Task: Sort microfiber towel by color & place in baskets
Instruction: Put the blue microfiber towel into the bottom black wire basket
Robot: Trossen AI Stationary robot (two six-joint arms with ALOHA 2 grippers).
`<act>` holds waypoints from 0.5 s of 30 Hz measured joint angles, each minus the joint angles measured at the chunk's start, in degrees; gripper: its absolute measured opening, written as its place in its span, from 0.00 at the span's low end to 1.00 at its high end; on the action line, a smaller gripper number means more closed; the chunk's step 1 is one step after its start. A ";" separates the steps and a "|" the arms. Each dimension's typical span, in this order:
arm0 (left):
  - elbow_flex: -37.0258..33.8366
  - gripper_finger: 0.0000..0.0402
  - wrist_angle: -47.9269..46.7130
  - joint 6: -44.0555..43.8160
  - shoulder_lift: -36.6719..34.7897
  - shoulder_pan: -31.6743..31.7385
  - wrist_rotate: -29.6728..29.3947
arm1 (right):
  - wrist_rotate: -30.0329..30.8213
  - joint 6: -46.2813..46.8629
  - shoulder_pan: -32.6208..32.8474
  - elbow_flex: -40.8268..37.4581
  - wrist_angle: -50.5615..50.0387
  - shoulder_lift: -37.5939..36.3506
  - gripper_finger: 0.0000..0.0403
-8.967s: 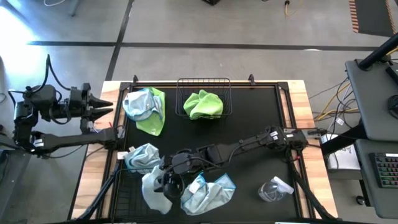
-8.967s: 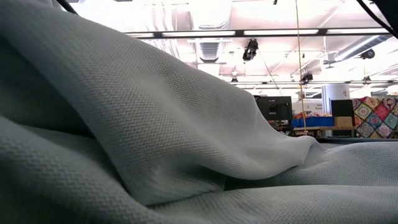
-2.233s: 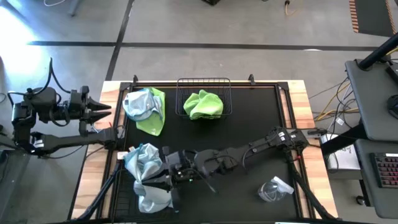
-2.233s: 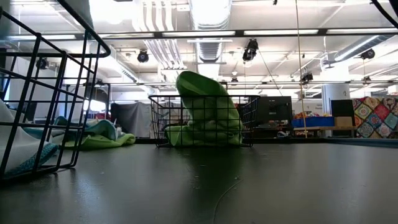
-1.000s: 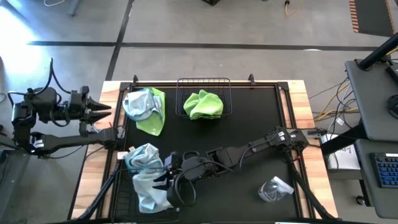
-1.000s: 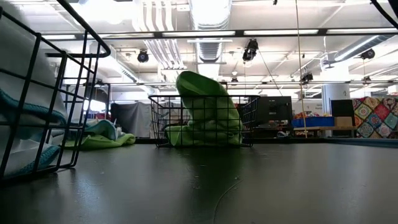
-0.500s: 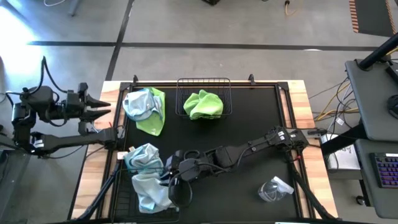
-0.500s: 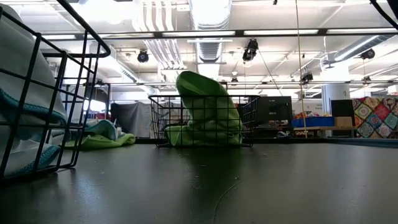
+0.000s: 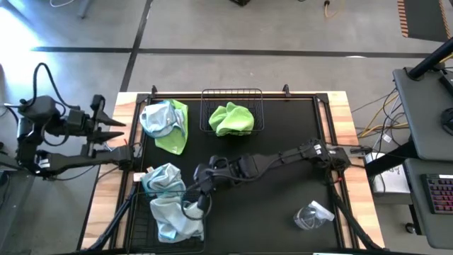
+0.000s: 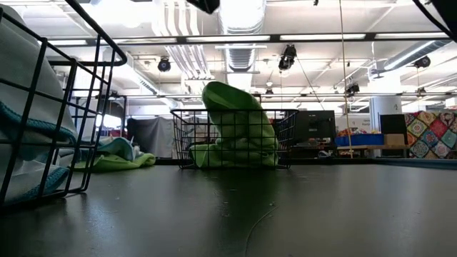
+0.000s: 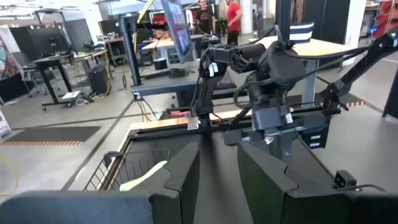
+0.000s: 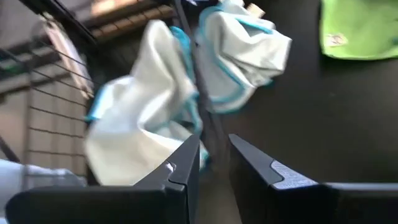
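One pale blue towel [image 9: 173, 219] lies crumpled in the near-left wire basket [image 9: 136, 216]. A second blue towel [image 9: 163, 178] rests against that basket's far edge. A blue towel on a lime green one [image 9: 164, 124] lies at the far left of the table. Another green towel [image 9: 231, 118] fills the far basket [image 9: 232, 92]. My right gripper [image 9: 187, 195] hangs over the near basket's right edge, tipped down, open and holding nothing [image 12: 214, 165]. My left gripper [image 9: 117, 129] waits beyond the table's left edge, open [image 11: 217, 162].
A clear plastic wrapper [image 9: 311, 214] lies at the near right. Bare black mat [image 9: 283, 120] stretches between the far basket and the right edge. In the low view, the near basket [image 10: 71, 128] stands close at the left, with the green towel [image 10: 239, 128] behind it.
My right gripper has drawn back from over the near basket toward the table's far edge and tipped further down. The blue towel stays in the basket. My left gripper has rolled a little where it waits.
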 joint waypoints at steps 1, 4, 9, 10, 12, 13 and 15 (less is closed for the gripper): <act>-0.46 0.24 0.37 0.27 0.07 -0.02 -0.15 | -0.26 -1.28 -0.60 0.00 -1.20 -0.38 0.18; -2.66 0.24 1.77 0.11 0.28 0.00 -4.11 | -0.35 -5.54 -2.60 0.00 -4.70 -2.57 0.18; -6.12 0.24 2.42 -1.19 0.84 0.00 -8.23 | 2.59 -11.29 -5.83 0.02 -10.91 -7.33 0.18; -6.86 0.24 2.49 -2.07 0.88 0.00 -8.35 | 3.48 -12.12 -6.37 0.02 -11.73 -8.16 0.18; -8.52 0.24 2.53 -4.02 0.88 0.00 -8.42 | 3.84 -14.40 -7.29 0.02 -13.16 -9.88 0.17; -9.26 0.24 2.62 -4.89 0.88 0.00 -8.47 | 3.85 -15.44 -7.61 0.02 -13.49 -10.47 0.17; -10.91 0.24 2.78 -6.76 0.86 0.00 -8.56 | 3.83 -18.18 -8.16 0.02 -13.54 -11.91 0.17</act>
